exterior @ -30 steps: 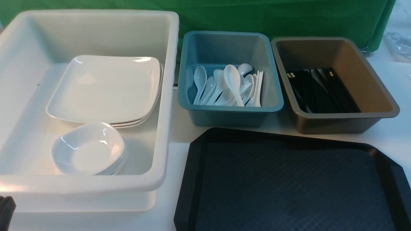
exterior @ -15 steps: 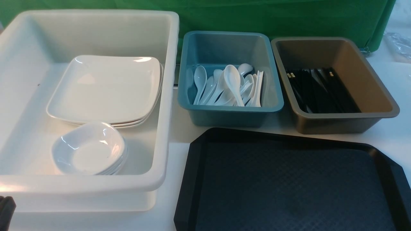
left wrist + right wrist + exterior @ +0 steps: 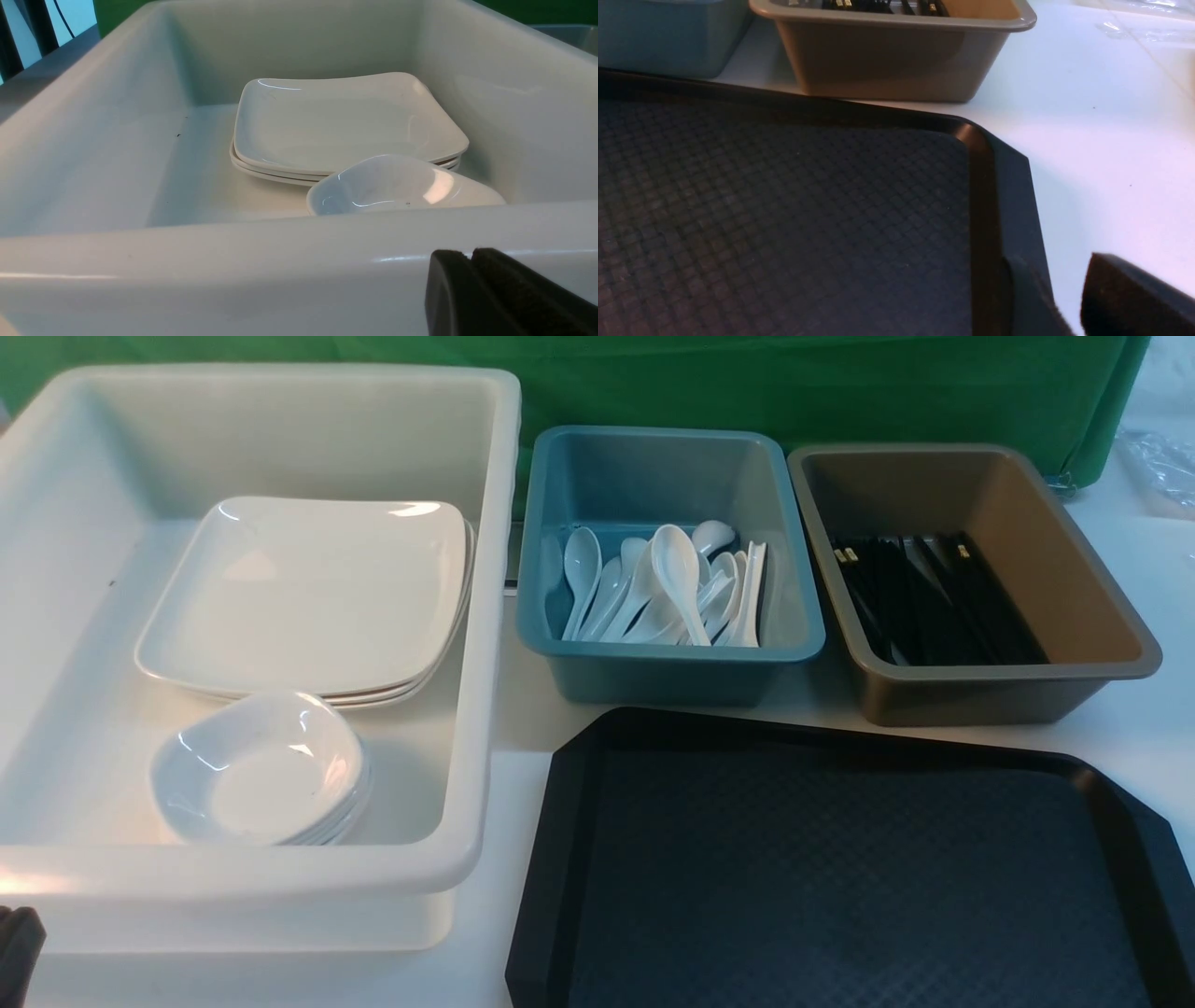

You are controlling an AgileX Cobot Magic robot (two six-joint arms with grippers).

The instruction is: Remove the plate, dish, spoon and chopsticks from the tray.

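Nothing remains on the tray (image 3: pixel 840 877); left tool (image 3: pixel 472 280) together, right tool (image 3: pixel 1064 298) slightly apart, still and well above the tray rim.

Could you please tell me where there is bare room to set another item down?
The black tray shows bare. The white bin has free floor left of the plates and the dishes. Spoons crowd the blue bin.

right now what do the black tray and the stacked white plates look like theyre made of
The black tray: apparently moulded plastic, matte, with a fine diamond-grid texture and little glare. The stacked white plates: glossy, with sharp highlights along the rims, so glazed ceramic or melamine; the look alone cannot settle which.
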